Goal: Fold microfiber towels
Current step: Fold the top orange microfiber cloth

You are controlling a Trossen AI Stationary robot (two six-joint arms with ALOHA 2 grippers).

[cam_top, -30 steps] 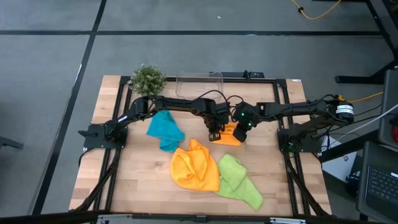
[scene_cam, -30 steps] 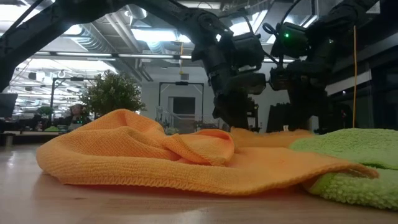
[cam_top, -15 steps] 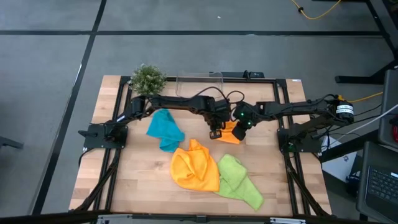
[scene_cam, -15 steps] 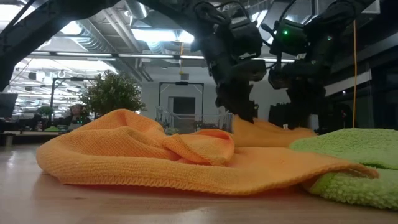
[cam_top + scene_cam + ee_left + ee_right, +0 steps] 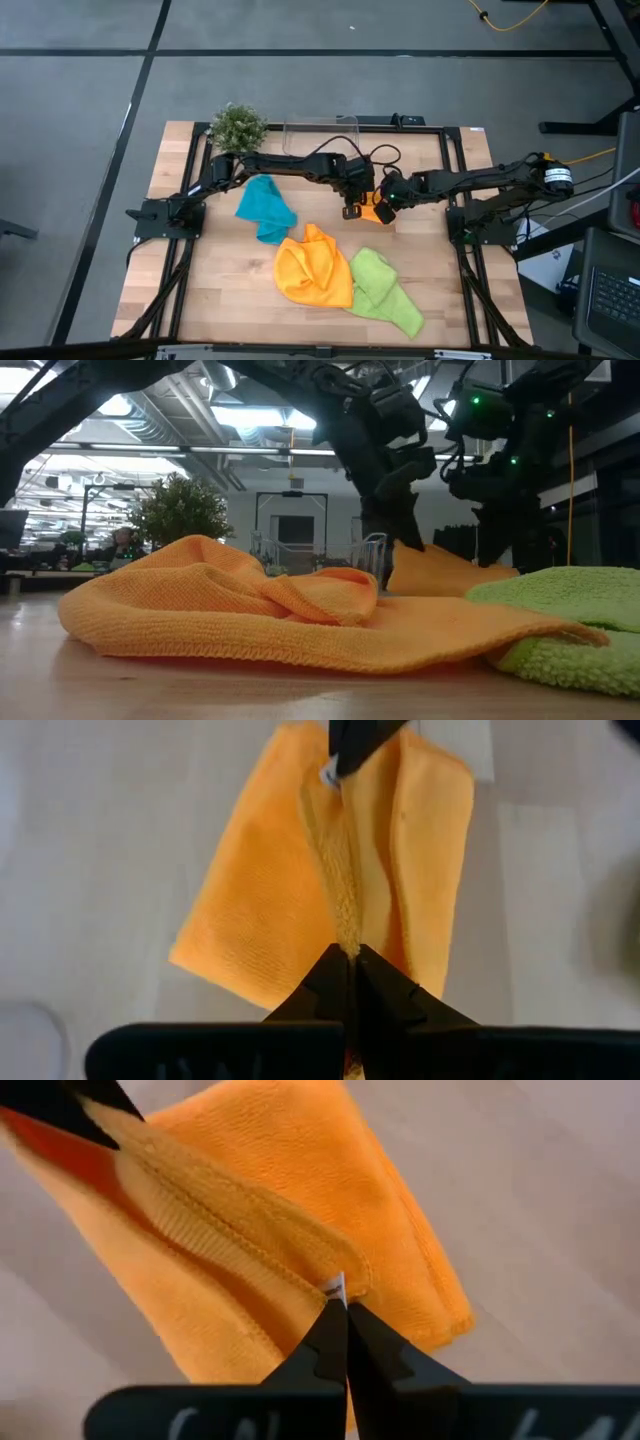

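Both grippers are now holding the small orange towel point(image 5: 372, 211) close to the table. Left gripper point(image 5: 351, 208) and right gripper point(image 5: 385, 213) are each pinching one edge, the towel stretched between them, so a fold is starting.

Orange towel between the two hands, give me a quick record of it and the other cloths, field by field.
held towel: small orange towel, held low at the table's middle, edge stretched between both hands
left hand: shut on that towel's edge
right hand: shut on the same edge
loose cloths: teal towel, large orange towel, green towel, all crumpled
behind: potted plant, clear tub
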